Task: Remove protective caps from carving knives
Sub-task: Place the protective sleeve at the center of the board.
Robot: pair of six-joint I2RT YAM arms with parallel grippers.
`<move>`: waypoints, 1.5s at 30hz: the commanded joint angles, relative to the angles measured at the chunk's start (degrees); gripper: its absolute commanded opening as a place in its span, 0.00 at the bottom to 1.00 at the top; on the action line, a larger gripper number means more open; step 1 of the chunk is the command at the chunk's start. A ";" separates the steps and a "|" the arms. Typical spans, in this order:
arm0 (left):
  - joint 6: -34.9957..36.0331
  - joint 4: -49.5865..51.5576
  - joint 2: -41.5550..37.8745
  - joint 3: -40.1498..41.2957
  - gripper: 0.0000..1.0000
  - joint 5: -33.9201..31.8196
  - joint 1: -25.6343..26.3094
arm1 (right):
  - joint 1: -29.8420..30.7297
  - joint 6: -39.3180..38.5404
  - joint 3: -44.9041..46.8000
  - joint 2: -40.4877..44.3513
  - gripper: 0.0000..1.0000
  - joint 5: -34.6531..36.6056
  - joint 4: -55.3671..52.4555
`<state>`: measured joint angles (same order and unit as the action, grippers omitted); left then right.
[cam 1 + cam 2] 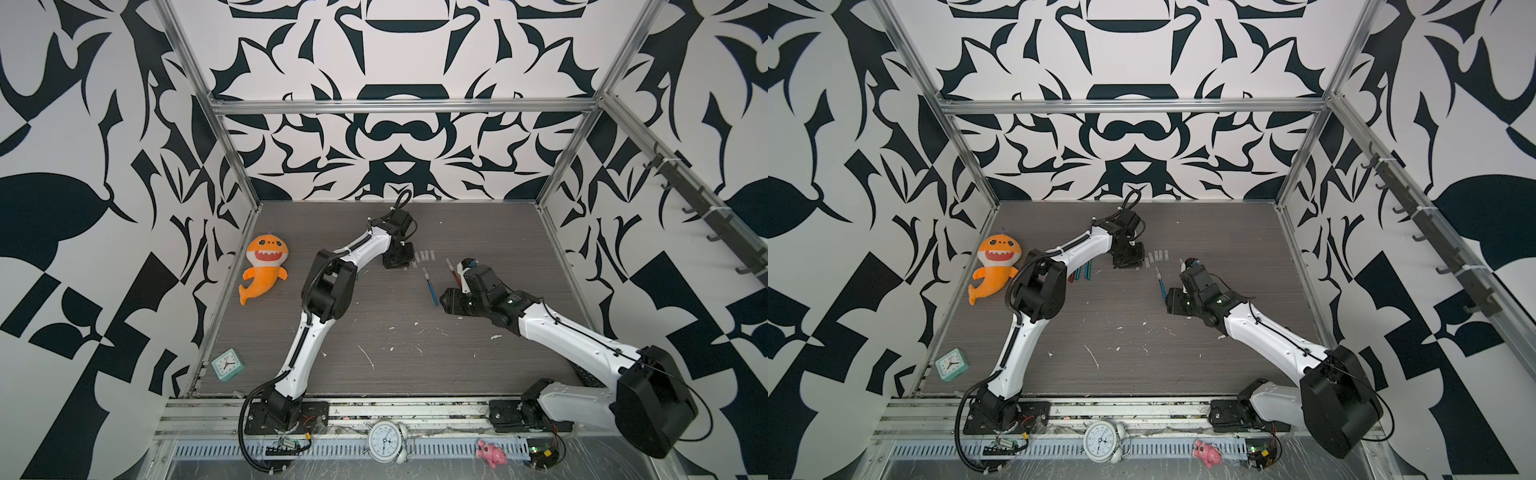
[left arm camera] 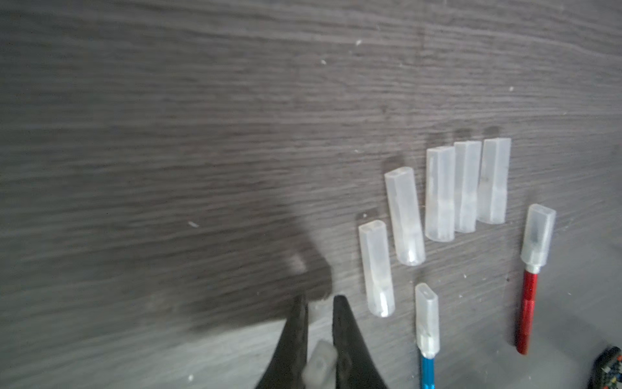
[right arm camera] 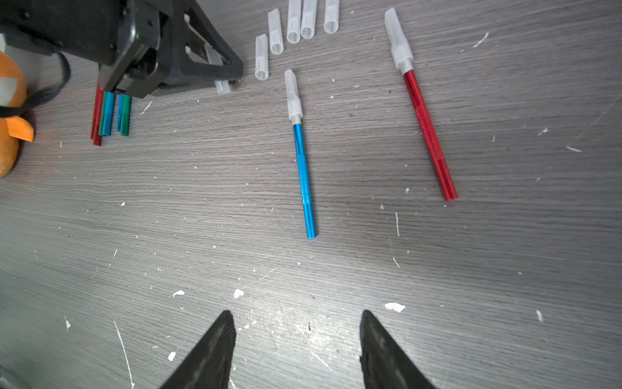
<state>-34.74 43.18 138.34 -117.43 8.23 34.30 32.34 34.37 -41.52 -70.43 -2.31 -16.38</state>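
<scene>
My left gripper [image 2: 320, 299] is shut on one translucent protective cap [image 2: 319, 365], low over the table beside a row of several loose caps [image 2: 440, 193]. In a top view it [image 1: 395, 262] stands just left of those caps [image 1: 424, 255]. A blue carving knife [image 3: 304, 182] and a red one [image 3: 429, 134] lie apart, each with its cap on. A bundle of several uncapped knives [image 3: 111, 114] lies beyond the left gripper [image 3: 215, 67], also seen in a top view [image 1: 1079, 272]. My right gripper [image 3: 297, 313] is open and empty, hovering short of the blue knife's handle end [image 1: 431, 286].
An orange shark plush [image 1: 266, 270] lies at the table's left, a teal clock [image 1: 226, 365] at the front left corner. White flecks dot the table's front half. An alarm clock [image 1: 386, 442] and a pink toy [image 1: 492, 453] sit on the front rail.
</scene>
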 commanded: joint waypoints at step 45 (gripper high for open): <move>0.23 -5.39 -26.03 11.95 0.67 -3.99 -2.57 | -1.92 -5.83 -11.37 -20.64 0.52 0.44 5.47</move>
<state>-34.81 40.03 116.92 -111.20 5.67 31.62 31.59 30.96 -49.52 -89.71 -3.18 -12.34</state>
